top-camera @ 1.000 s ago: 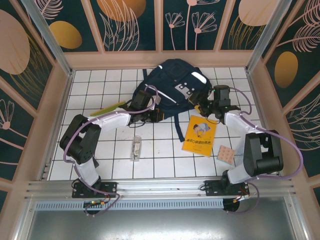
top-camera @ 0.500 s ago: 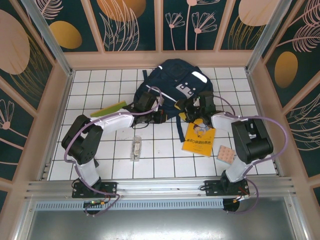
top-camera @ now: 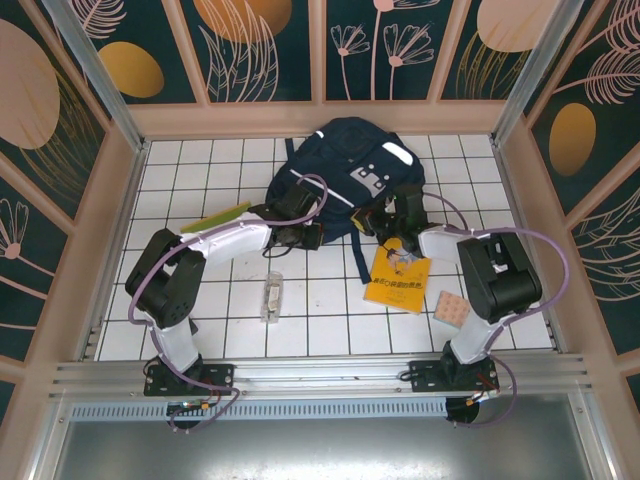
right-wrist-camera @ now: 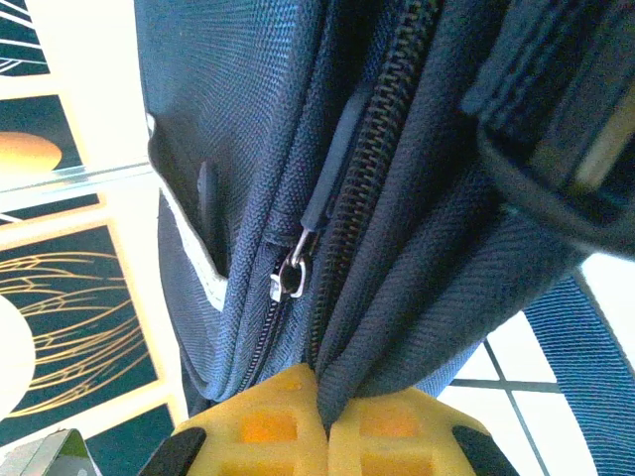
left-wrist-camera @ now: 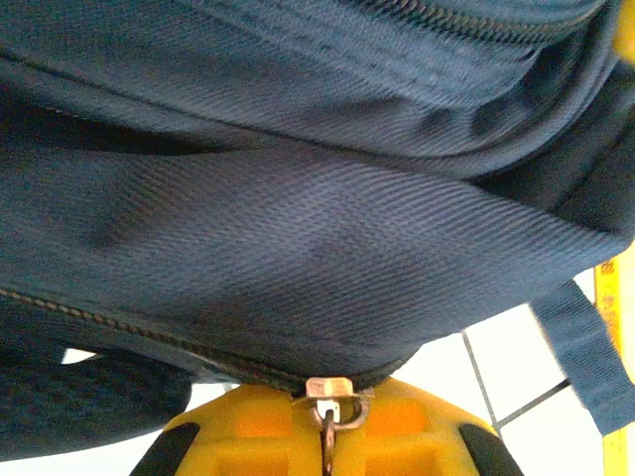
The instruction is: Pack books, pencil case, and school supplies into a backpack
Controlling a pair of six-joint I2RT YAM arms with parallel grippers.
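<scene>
Change: right end effector [right-wrist-camera: 323, 424] has swung in to near edge of backpack [top-camera: 350, 170], pinched shut on a fabric fold [right-wrist-camera: 397, 327]; left end effector [left-wrist-camera: 327, 441] clamps zipper pull [left-wrist-camera: 328, 393]. Likely bracing to unzip. Orange-yellow book [top-camera: 400, 285] just beside backpack

Left arm [top-camera: 215, 243] folds at the elbow, forearm reaching toward 3 o'clock; left gripper [top-camera: 303, 234] has its jaws pressed together on a zip pull [left-wrist-camera: 330, 392] of the backpack [top-camera: 350, 160]; right arm [top-camera: 470, 250] folds likewise, forearm running toward 10 o'clock; right gripper [top-camera: 386, 222] pinches a fold of the same fabric, yellow fingers [right-wrist-camera: 397, 431] touching.
</scene>
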